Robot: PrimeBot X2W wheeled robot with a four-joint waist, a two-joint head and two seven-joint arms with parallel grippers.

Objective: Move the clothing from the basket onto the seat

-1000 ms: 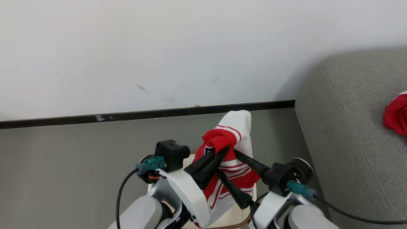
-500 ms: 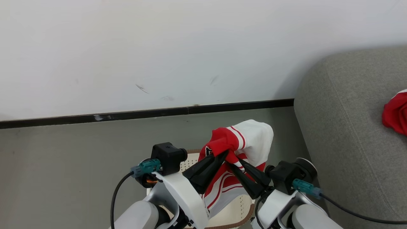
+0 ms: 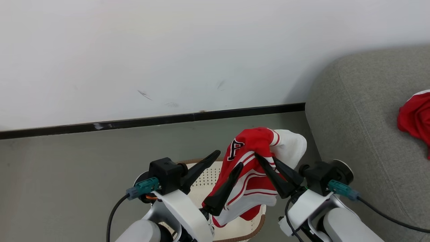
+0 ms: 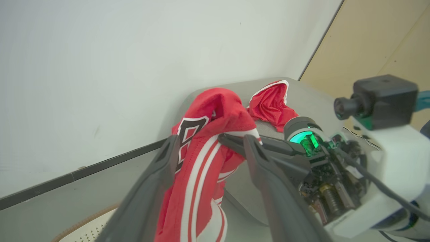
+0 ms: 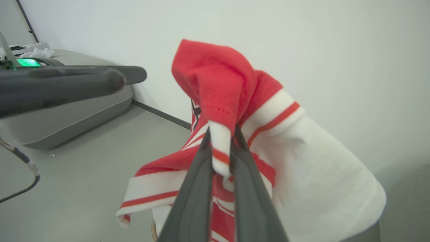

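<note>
Pinching the striped white cuff of a red garment (image 3: 250,144), the right gripper (image 3: 264,158) has both fingers closed on the cloth; the right wrist view shows the cuff squeezed between the two tips. The garment hangs in the air above the basket (image 3: 205,175), over its right side. A white part bulges out toward the seat (image 3: 352,117), and red-and-white striped folds trail down toward the basket's inside. Black-and-white lettering shows on the upper red part. The left gripper (image 3: 228,159) is just beside it with its fingers spread wide and gripping nothing. In the left wrist view the striped cloth hangs down between those open fingers, and I cannot tell whether it touches them. The basket stands on the grey floor (image 3: 67,174), near the seat's rounded front corner, and the left arm hides the left part of its near rim. A second garment (image 3: 415,121), also red, lies crumpled on the seat, well in from that corner. Behind everything a white wall (image 3: 168,50) meets the floor along a dark skirting (image 3: 134,121).
</note>
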